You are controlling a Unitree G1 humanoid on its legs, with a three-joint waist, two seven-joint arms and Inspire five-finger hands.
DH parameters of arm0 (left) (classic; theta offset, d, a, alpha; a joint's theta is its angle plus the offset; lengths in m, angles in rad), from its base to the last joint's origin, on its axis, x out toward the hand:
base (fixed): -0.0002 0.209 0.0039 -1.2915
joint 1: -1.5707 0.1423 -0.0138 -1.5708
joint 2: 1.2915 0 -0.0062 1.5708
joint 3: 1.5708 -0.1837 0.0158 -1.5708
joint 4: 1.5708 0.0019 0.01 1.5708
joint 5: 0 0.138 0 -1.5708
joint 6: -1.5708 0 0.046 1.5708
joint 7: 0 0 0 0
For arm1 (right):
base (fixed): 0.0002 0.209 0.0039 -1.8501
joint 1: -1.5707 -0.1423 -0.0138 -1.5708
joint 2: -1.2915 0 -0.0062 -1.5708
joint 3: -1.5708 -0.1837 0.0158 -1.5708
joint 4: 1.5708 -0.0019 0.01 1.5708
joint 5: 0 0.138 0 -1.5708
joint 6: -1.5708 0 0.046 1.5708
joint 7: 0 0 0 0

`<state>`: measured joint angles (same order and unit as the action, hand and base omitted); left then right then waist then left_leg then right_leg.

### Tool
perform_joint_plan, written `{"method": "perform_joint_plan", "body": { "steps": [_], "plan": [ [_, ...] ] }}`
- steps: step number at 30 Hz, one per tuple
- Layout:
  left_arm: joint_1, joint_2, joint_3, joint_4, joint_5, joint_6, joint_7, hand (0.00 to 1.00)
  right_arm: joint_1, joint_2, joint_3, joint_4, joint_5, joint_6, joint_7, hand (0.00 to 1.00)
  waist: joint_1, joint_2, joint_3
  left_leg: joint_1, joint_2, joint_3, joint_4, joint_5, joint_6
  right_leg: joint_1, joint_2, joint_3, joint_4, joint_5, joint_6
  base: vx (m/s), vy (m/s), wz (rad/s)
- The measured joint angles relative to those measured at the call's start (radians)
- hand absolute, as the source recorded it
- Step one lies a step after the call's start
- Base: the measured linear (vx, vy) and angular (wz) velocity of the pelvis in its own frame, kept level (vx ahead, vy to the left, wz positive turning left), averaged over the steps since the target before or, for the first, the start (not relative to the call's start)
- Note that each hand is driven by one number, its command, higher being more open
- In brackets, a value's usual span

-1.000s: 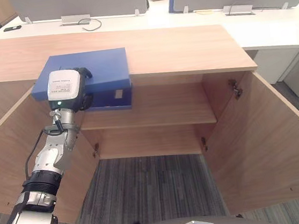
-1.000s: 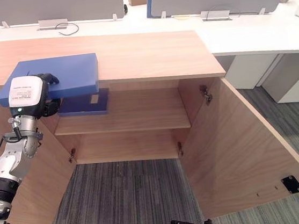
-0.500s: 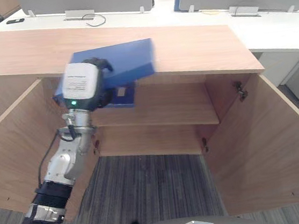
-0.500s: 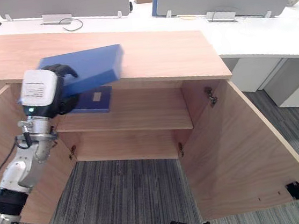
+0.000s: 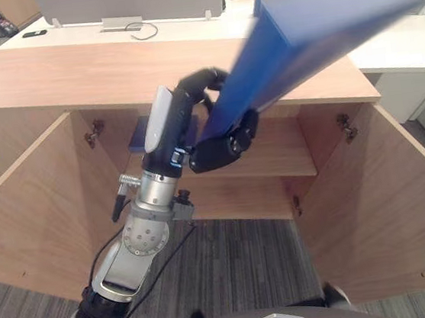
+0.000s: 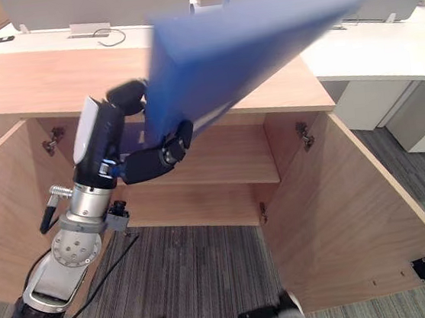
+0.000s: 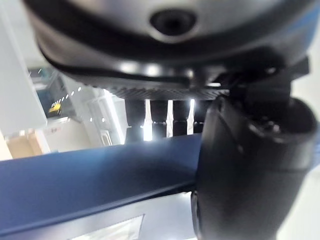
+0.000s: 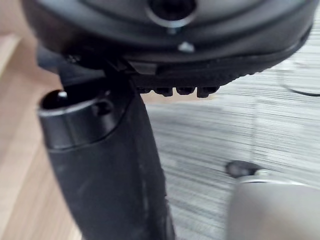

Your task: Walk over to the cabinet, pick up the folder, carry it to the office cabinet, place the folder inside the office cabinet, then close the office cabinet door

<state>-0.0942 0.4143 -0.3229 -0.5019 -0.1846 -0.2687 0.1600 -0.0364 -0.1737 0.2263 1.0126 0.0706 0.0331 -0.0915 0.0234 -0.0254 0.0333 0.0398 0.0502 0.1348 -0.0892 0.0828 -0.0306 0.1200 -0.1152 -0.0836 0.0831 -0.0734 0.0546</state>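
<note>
My left hand [image 5: 218, 139] is shut on the lower edge of the blue folder [image 5: 321, 31]. The folder is up in the air, steeply tilted, and its far end rises toward the upper right over the wooden cabinet top [image 5: 72, 75]. In the left wrist view the thumb [image 7: 250, 165] presses the folder [image 7: 90, 175] against the fingers. Below the folder the office cabinet stands open, with its shelf [image 5: 273, 152] bare on the right. My right hand [image 8: 105, 165] moves fast and open over the carpet, next to a wooden panel.
A second blue item [image 5: 138, 135] lies at the left end of the shelf. The left door [image 5: 25, 203] and the right door [image 5: 387, 208] both stand wide open. A white desk [image 5: 391, 43] with grey screens runs behind the cabinet. Grey striped carpet [image 5: 231, 256] lies in front.
The left hand has lifted the folder off the cabinet top and swung it up and to the right, from flat to steeply tilted. The camera has shifted a little as well.
</note>
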Motion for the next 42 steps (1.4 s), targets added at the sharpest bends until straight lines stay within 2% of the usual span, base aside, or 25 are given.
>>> {"method": "perform_joint_plan", "body": {
  "steps": [1, 2, 3, 5, 6, 8, 10, 12, 15, 20, 23, 29, 32, 35, 38, 42],
  "plan": [
    [0.021, -0.008, 0.019, -0.009, -0.076, 0.0, -0.029, 0.0, 0.023, -0.01, 0.001, -0.11, 0.034, -0.002, 0.025, 1.0, 0.0, 0.006, 0.0, 0.0, -0.001, -0.002, 0.001, 0.003, 0.002, 0.001, 0.003, -0.005, 0.0, 0.0, 0.0, -0.16, -0.012, 0.05],
    [0.076, -0.03, 0.068, -0.019, -0.189, -0.001, -0.069, 0.0, 0.101, -0.038, 0.001, -0.364, 0.104, -0.016, 0.068, 1.0, 0.001, 0.028, -0.003, 0.001, -0.002, -0.009, -0.002, 0.007, 0.005, 0.005, 0.003, -0.01, 0.001, 0.004, -0.005, -0.1, -0.013, 0.13],
    [0.101, -0.038, 0.094, -0.019, -0.236, -0.001, -0.085, 0.0, 0.136, -0.055, 0.001, -0.476, 0.139, -0.034, 0.09, 1.0, 0.001, 0.037, -0.005, 0.0, -0.002, -0.01, -0.002, 0.008, 0.006, 0.004, 0.003, -0.009, 0.001, 0.008, -0.006, -0.11, 0.003, 0.09],
    [0.165, -0.045, 0.194, -0.011, -0.332, 0.012, -0.108, 0.0, 0.213, -0.086, -0.016, -0.743, 0.248, -0.105, 0.177, 1.0, 0.0, 0.053, -0.01, -0.002, -0.004, -0.01, -0.002, 0.006, 0.008, 0.006, 0.001, -0.011, -0.004, 0.01, -0.004, -0.1, 0.015, 0.02],
    [0.177, -0.047, 0.218, -0.009, -0.334, 0.014, -0.109, 0.0, 0.225, -0.086, -0.03, -0.786, 0.271, -0.111, 0.196, 1.0, -0.001, 0.051, -0.009, -0.005, -0.005, -0.012, -0.002, 0.008, 0.008, 0.006, 0.001, -0.013, -0.008, 0.01, -0.004, -0.13, -0.001, 0.03],
    [0.222, -0.067, 0.29, -0.009, -0.373, 0.014, -0.128, 0.0, 0.279, -0.073, -0.125, -0.886, 0.353, -0.12, 0.24, 1.0, -0.002, 0.027, 0.001, -0.022, -0.013, -0.022, -0.003, 0.014, 0.007, 0.006, -0.003, -0.021, -0.032, -0.005, -0.022, -0.14, -0.014, 0.07],
    [0.262, -0.095, 0.323, -0.009, -0.404, 0.016, -0.142, 0.0, 0.307, -0.046, -0.211, -0.899, 0.397, -0.12, 0.239, 1.0, -0.004, 0.019, 0.006, -0.026, -0.02, -0.023, -0.003, 0.023, 0.005, 0.0, -0.004, -0.022, -0.032, -0.027, -0.017, -0.12, -0.003, 0.06],
    [0.335, -0.139, 0.371, -0.009, -0.434, 0.032, -0.154, 0.0, 0.334, -0.012, -0.344, -0.91, 0.464, -0.12, 0.22, 1.0, -0.021, 0.019, 0.006, -0.027, -0.02, -0.021, -0.003, 0.037, 0.008, -0.001, -0.004, -0.021, -0.034, -0.032, -0.01, -0.07, 0.009, 0.01],
    [0.379, -0.163, 0.411, -0.009, -0.45, 0.044, -0.158, 0.0, 0.341, -0.007, -0.42, -0.971, 0.535, -0.122, 0.208, 1.0, -0.029, 0.018, 0.005, -0.034, -0.018, -0.008, -0.002, 0.046, 0.002, -0.016, -0.004, -0.007, -0.036, -0.026, -0.009, -0.03, 0.02, -0.14],
    [0.379, -0.182, 0.422, -0.009, -0.451, 0.06, -0.193, 0.0, 0.335, 0.004, -0.445, -1.096, 0.627, -0.152, 0.225, 1.0, -0.035, 0.011, -0.002, -0.034, -0.018, 0.001, -0.002, 0.047, 0.005, -0.019, -0.004, 0.005, -0.04, -0.017, 0.003, 0.01, 0.004, -0.07],
    [0.377, -0.191, 0.439, 0.022, -0.452, 0.06, -0.224, 0.0, 0.311, 0.034, -0.481, -1.12, 0.69, -0.18, 0.238, 1.0, -0.034, 0.012, -0.028, -0.033, -0.018, -0.001, -0.002, 0.048, 0.006, -0.019, -0.004, 0.004, -0.037, -0.007, 0.009, 0.04, -0.015, 0.02],
    [0.327, -0.204, 0.456, 0.144, -0.515, 0.08, -0.247, 0.0, 0.212, 0.006, -0.517, -1.135, 0.679, -0.192, 0.229, 1.0, -0.032, 0.019, -0.033, -0.033, -0.019, -0.002, -0.002, 0.049, 0.007, -0.019, -0.004, 0.004, -0.034, -0.003, 0.016, 0.01, -0.002, 0.01],
    [0.252, -0.147, 0.412, 0.232, -0.576, 0.096, -0.288, 0.0, 0.084, -0.118, -0.45, -1.131, 0.647, -0.192, 0.231, 1.0, -0.03, 0.019, -0.033, -0.033, -0.02, -0.001, -0.002, 0.051, 0.01, -0.019, -0.005, 0.006, -0.033, 0.0, 0.02, -0.04, 0.018, 0.0],
    [0.155, -0.043, 0.318, 0.301, -0.643, 0.117, -0.375, 0.0, -0.117, -0.242, -0.351, -1.069, 0.642, -0.192, 0.269, 1.0, -0.026, 0.018, -0.033, -0.032, -0.02, -0.004, -0.002, 0.057, 0.013, -0.018, -0.005, 0.004, -0.033, 0.002, 0.021, -0.04, 0.016, 0.04],
    [0.084, 0.008, 0.255, 0.312, -0.643, 0.121, -0.443, 0.0, -0.235, -0.291, -0.287, -1.011, 0.638, -0.192, 0.276, 1.0, -0.015, 0.018, -0.033, -0.032, -0.023, -0.008, -0.002, 0.064, 0.016, -0.013, -0.006, -0.003, -0.032, 0.005, 0.021, -0.03, 0.016, 0.08],
    [0.046, 0.045, 0.241, 0.316, -0.683, 0.121, -0.478, 0.0, -0.254, -0.3, -0.274, -1.009, 0.564, -0.193, 0.27, 1.0, -0.005, 0.019, -0.034, -0.031, -0.023, -0.014, -0.002, 0.071, 0.016, -0.008, -0.006, -0.013, -0.03, 0.008, 0.018, 0.0, 0.0, 0.07]
  ]
}}
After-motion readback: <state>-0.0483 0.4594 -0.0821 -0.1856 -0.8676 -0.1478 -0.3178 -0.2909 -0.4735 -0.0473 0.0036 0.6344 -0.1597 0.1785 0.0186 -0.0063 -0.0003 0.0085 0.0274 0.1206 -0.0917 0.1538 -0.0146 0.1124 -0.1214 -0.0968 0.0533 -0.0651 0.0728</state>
